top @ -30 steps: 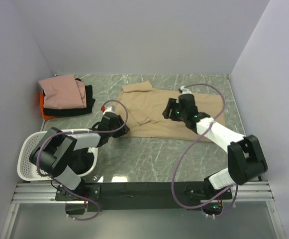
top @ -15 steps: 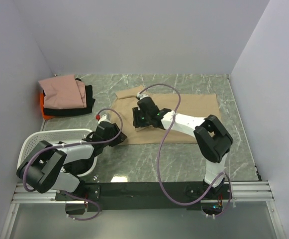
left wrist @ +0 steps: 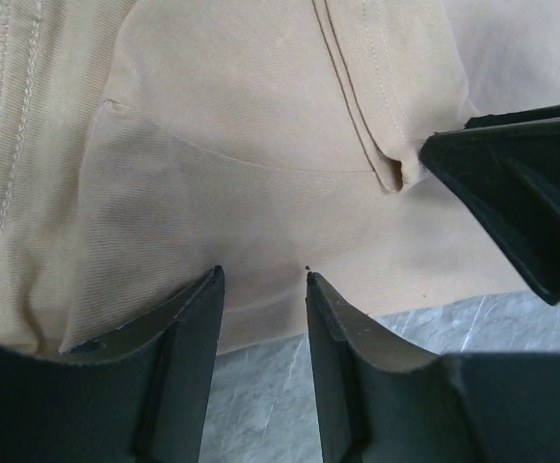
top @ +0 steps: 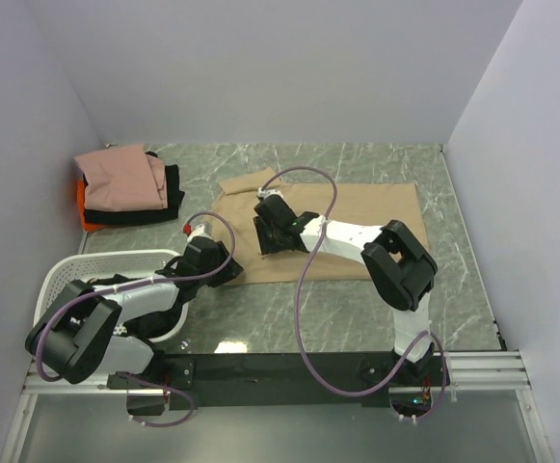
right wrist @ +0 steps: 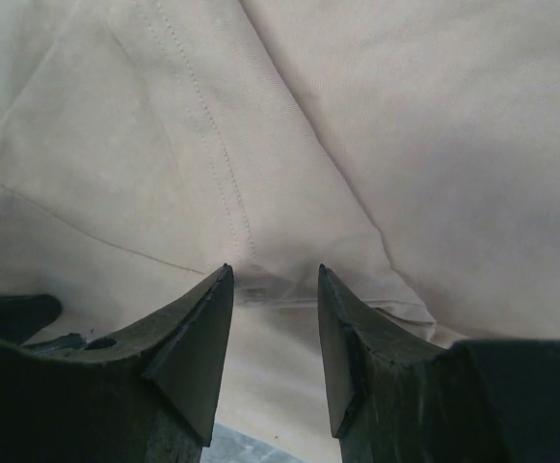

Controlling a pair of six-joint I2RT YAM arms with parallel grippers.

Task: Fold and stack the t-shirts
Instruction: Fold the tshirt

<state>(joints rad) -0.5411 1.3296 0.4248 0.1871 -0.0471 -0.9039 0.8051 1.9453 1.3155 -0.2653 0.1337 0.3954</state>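
A soft tan-beige cloth t-shirt (top: 376, 207) lies flat in the middle of the green-grey marble table (top: 289, 313), folded over on itself. The left gripper (top: 226, 265) is at the shirt's near left corner. Its fingers (left wrist: 178, 338) stand a little apart. Flat cloth and the shirt's edge show in the gap, and I cannot tell if they pinch it. The right gripper (top: 265, 239) is down on the left part of the shirt. Its fingers are part open, with cloth showing between the tips but not pinched. At the far left sits a pile of folded shirts: a dusty pink shirt (top: 116, 178) on top, a black shirt (top: 135, 214) under it and an orange shirt (top: 84, 207) at the bottom. A white plastic basket with holes (top: 53, 280) stands near left.
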